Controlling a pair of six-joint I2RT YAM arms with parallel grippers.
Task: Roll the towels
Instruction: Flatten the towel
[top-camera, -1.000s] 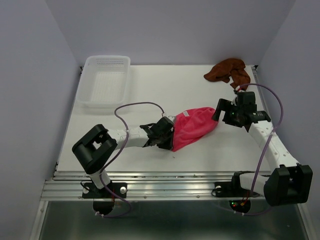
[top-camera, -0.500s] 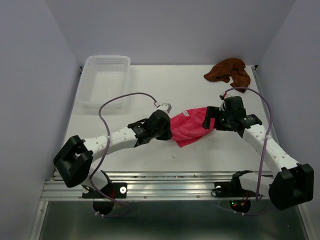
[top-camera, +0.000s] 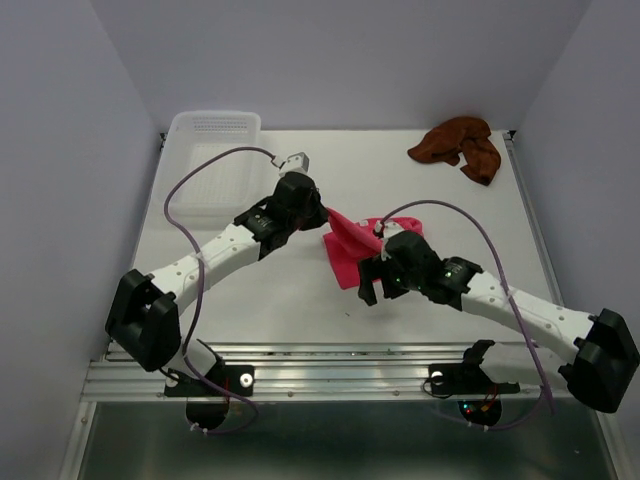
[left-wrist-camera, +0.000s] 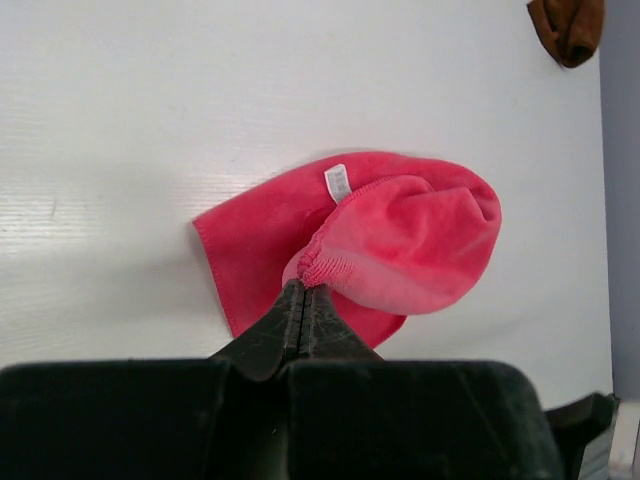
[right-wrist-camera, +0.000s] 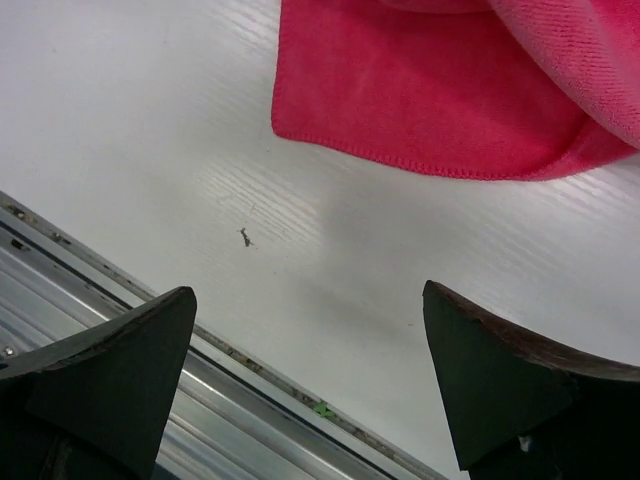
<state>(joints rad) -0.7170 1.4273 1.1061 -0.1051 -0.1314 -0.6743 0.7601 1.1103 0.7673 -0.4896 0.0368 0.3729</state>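
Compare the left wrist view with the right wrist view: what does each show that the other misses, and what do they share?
Only the left wrist view shows the left pincer shut on the hem of the pink towel, plus the towel's white label and the brown towel at the top right corner. Only the right wrist view shows the right pincer open and empty, the aluminium rail at the table edge and a small dark speck. Both show the pink towel lying on the white table.

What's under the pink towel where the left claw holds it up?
Under the raised hem in the left claw is the lower layer of the pink towel, flat on the white table. Anything beneath that layer is covered.
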